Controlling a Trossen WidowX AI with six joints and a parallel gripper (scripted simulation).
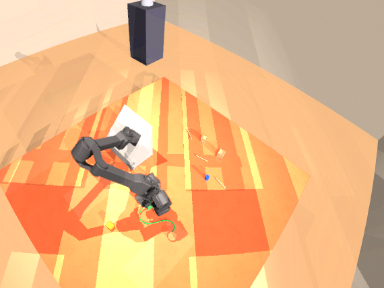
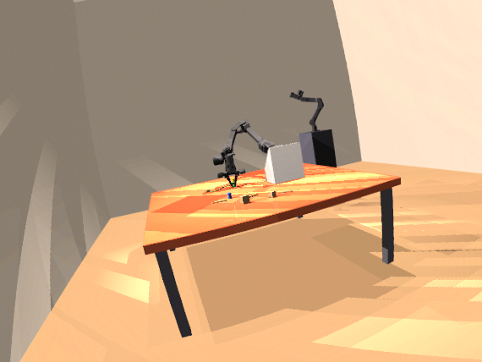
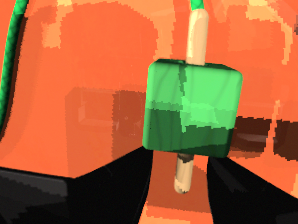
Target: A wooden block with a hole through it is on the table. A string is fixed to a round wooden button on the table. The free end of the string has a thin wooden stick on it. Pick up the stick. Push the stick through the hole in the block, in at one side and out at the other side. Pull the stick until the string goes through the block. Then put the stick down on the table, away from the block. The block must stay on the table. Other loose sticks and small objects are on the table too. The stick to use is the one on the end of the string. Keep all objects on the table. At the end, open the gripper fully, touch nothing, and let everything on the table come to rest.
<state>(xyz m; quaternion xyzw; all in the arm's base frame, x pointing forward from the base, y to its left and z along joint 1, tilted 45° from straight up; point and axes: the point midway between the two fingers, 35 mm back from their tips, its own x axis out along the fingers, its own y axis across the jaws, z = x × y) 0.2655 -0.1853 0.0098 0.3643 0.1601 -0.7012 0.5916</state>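
Note:
The green block (image 1: 149, 207) (image 3: 195, 110) has the pale wooden stick (image 3: 198, 40) through its hole. The stick shows on both sides of the block, and its free tip points toward my gripper. The green string (image 1: 156, 223) (image 3: 7, 75) leaves the stick's far end and curves to the round wooden button (image 1: 172, 236). My gripper (image 2: 233, 185) (image 3: 180, 158) is partly open and low at the block's near side. Its fingers stand on either side of the free tip, with a gap beside it. The very ends of the fingers reach the block's near edge in the wrist view.
A yellow cube (image 1: 110, 225) lies left of the string. A blue cylinder (image 1: 207, 177) (image 2: 229, 195), two wooden cubes (image 1: 203, 138) (image 1: 221, 153) and loose sticks (image 1: 189, 134) (image 1: 201, 157) (image 1: 220, 182) lie to the right. A white wedge (image 2: 285, 162) stands near the arm's base.

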